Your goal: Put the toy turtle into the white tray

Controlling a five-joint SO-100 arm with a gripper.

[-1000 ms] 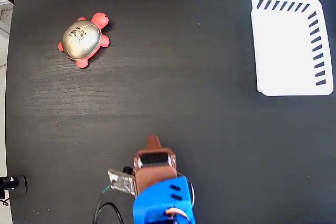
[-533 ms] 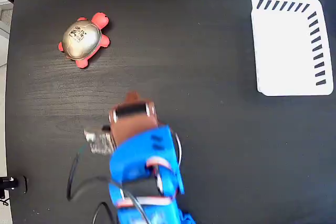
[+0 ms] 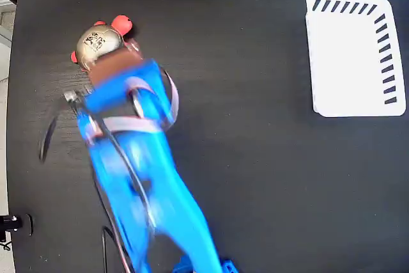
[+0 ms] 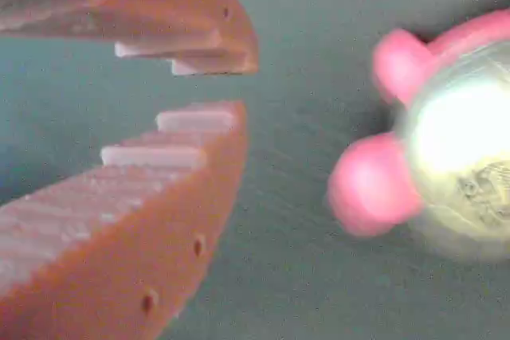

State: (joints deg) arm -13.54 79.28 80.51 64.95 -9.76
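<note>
1. While its jaws stand slightly apart and empty, the pincer (image 4: 239, 85) sits just beside the turtle (image 3: 99, 44), at ten o'clock on the surface (image 3: 243, 158).
2. The tray (image 3: 351, 62) lies at two o'clock.

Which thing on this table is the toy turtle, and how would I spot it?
Start from the dark table in the fixed view and go to its upper left, far from the white tray at the upper right. There, at the tip of the blue arm, sits the toy turtle. It alone has a shiny silver-grey shell with a black-and-white mark and red-pink head and feet.
</note>
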